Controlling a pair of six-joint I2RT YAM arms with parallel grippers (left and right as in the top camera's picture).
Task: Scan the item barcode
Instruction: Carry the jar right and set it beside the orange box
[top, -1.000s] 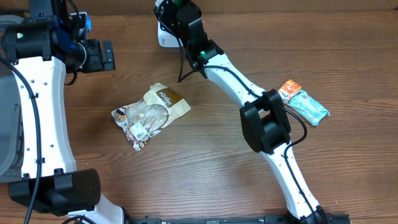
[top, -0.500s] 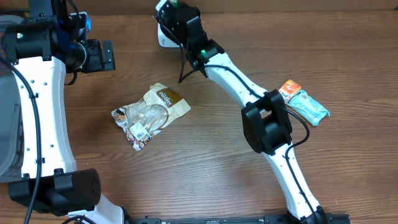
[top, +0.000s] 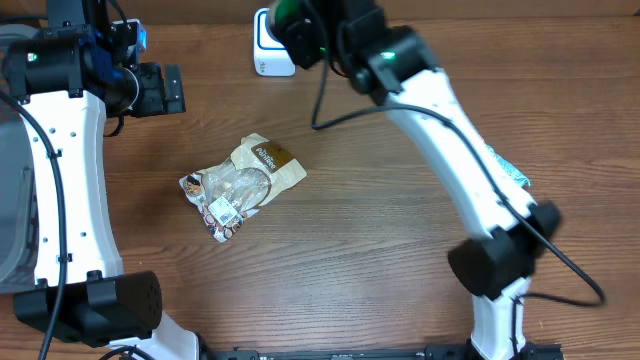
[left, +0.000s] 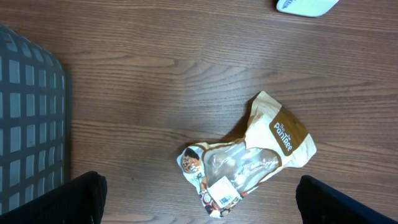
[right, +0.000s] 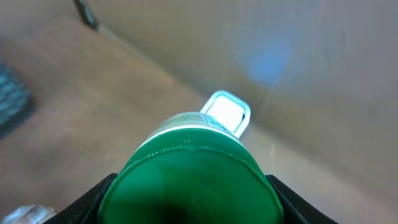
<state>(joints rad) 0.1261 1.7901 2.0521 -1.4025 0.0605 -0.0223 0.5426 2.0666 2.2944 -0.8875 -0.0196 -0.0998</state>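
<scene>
Now, R tool (right: 189, 205) prob. around green item (right: 193, 165) by far-edge scanner (top: 268, 55); L tool (left: 208, 199) wide.

one brand name legible

we read "pantree" in white letters on the brown panel of the snack bag (left: 249, 158), clearest in the left wrist view. a white barcode sticker (left: 225, 194) sits near the bag's lower end, its digits too small for us to read. any print on the teal packet (top: 515, 175) and the green item (right: 193, 180) is too blurred for us.
</scene>
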